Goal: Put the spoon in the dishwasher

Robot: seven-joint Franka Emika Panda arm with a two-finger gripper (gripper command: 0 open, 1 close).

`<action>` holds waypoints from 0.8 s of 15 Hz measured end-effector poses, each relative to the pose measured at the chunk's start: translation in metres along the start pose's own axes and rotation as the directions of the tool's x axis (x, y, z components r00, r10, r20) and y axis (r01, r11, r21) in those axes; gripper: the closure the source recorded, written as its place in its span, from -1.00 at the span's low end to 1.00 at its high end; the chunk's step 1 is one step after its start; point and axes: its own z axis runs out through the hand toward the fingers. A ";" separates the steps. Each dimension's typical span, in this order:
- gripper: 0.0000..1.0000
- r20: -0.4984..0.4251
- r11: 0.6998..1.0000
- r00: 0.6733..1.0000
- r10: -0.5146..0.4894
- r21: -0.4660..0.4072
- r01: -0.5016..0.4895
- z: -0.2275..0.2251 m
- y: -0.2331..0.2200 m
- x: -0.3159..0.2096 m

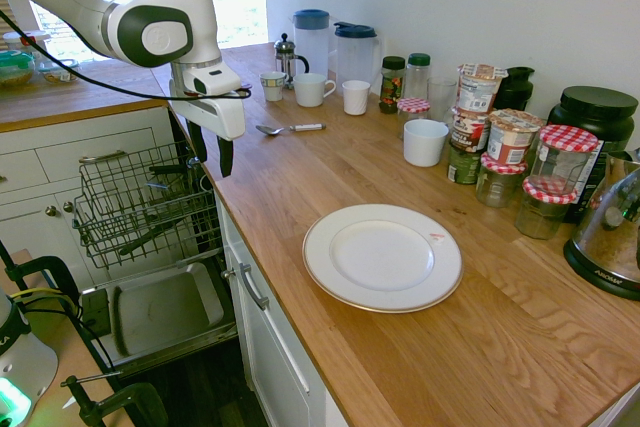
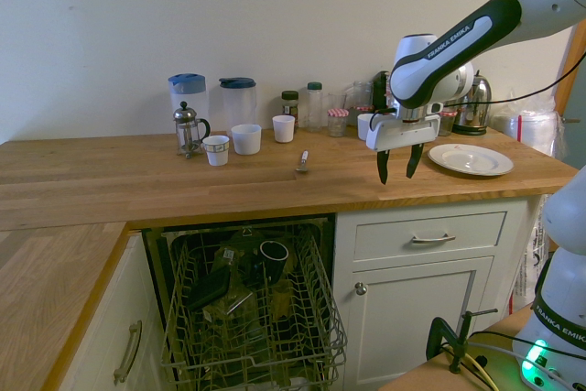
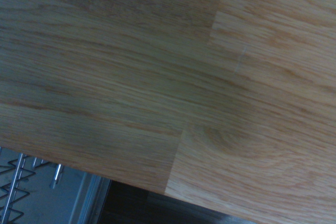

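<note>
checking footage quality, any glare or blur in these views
First exterior view: window behind the arm blown out white, spoon still sharp. Second exterior view: even light, rack of the dishwasher dim. Wrist view: soft, out-of-focus worktop.

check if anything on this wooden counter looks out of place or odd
Only the small silver spoon with a pale handle stands out: it lies loose on the wooden countertop beside the mugs. Nothing looks spilled, tipped or broken.
</note>
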 end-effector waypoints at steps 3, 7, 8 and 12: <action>-1.00 0.012 0.998 0.998 0.064 0.026 -0.064 -0.006 -0.009 0.002; -1.00 0.029 0.947 0.951 0.308 0.091 -0.309 -0.030 -0.069 0.025; -1.00 0.031 0.921 0.927 0.375 0.105 -0.376 -0.035 -0.088 0.035; -1.00 -0.001 0.830 0.835 0.550 0.108 -0.547 -0.031 -0.153 0.059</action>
